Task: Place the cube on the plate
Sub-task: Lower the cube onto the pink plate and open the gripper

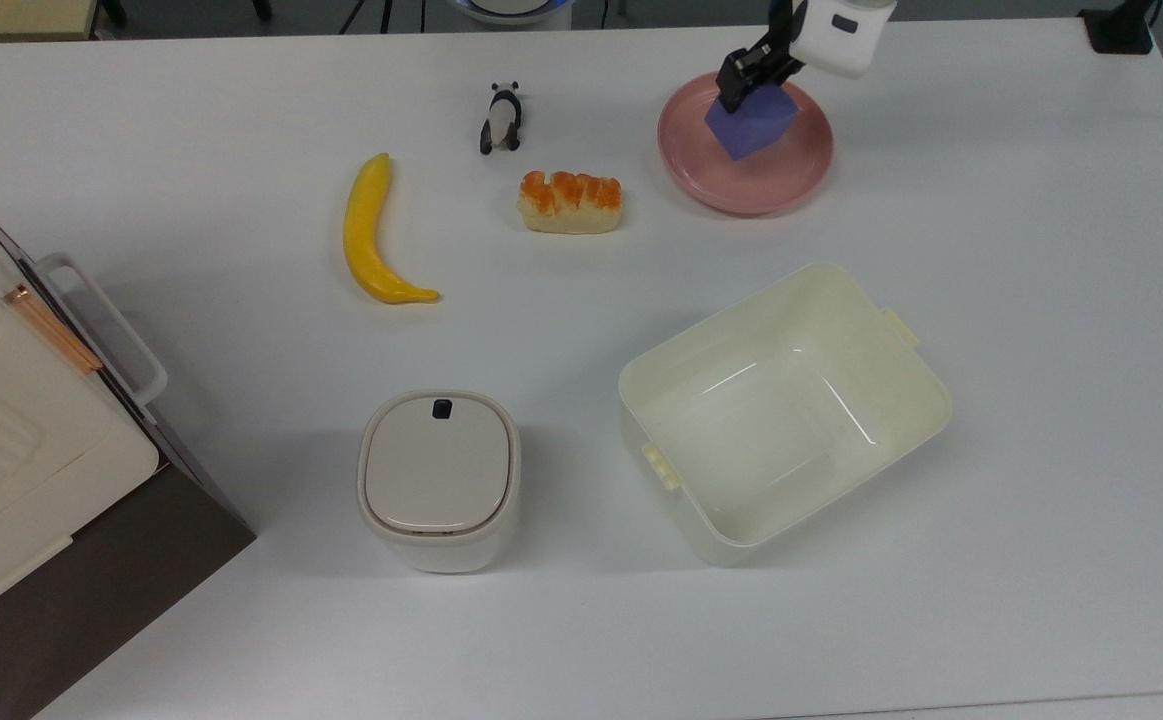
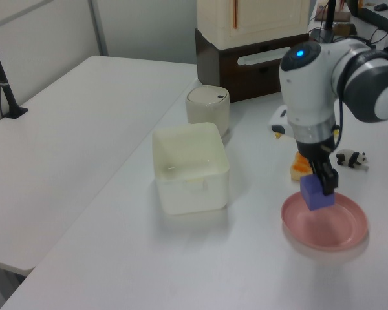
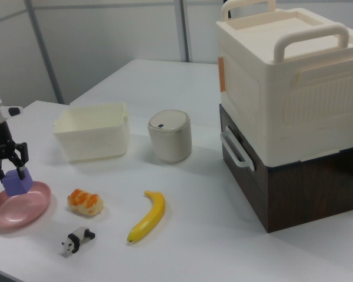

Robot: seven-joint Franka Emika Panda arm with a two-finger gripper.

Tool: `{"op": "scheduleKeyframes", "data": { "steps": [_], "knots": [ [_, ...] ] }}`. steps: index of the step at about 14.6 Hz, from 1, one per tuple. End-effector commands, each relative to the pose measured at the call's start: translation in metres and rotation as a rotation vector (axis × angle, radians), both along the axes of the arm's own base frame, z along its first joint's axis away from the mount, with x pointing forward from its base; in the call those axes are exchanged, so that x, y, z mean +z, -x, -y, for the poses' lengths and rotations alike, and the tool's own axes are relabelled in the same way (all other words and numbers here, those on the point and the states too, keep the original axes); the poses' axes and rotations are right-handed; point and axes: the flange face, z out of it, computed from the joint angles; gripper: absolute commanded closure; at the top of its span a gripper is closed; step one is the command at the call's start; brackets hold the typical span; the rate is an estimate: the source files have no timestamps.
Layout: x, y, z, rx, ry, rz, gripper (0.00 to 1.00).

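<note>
Seven loose items across the white table [image 1: 1041,250], left to right in the top view: yellow plastic banana [image 1: 369,232], lidded cream bin [image 1: 438,480], small black-and-white panda figure [image 1: 503,117], orange-glazed bread piece [image 1: 571,202], cream rectangular tub [image 1: 784,410], round glossy pink plate [image 1: 747,170], small matte purple-blue cube [image 1: 752,123]. Clamped on the cube, the black two-finger gripper [image 1: 756,72], holding it over the plate's middle, tilted. Not resting on the plate but clearly above.

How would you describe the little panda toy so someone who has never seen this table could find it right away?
Start at the pink plate near the top view's upper edge, then move toward the top view's left, past the bread piece. The panda figurine sits just beyond the bread, up and right of the banana. It is the smallest thing there, and black and white.
</note>
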Motion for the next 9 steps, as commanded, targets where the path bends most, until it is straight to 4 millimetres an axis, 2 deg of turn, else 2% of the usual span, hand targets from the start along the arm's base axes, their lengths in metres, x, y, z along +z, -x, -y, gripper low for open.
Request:
{"op": "scheduleKeyframes", "data": {
  "steps": [1, 6, 9],
  "knots": [
    [-0.005, 0.006, -0.005, -0.031, 0.013, 0.007, 0.02],
    [-0.002, 0.006, -0.003, -0.048, 0.028, -0.004, 0.00],
    [0.012, -0.002, 0.005, -0.068, 0.028, 0.000, 0.00]
  ]
}}
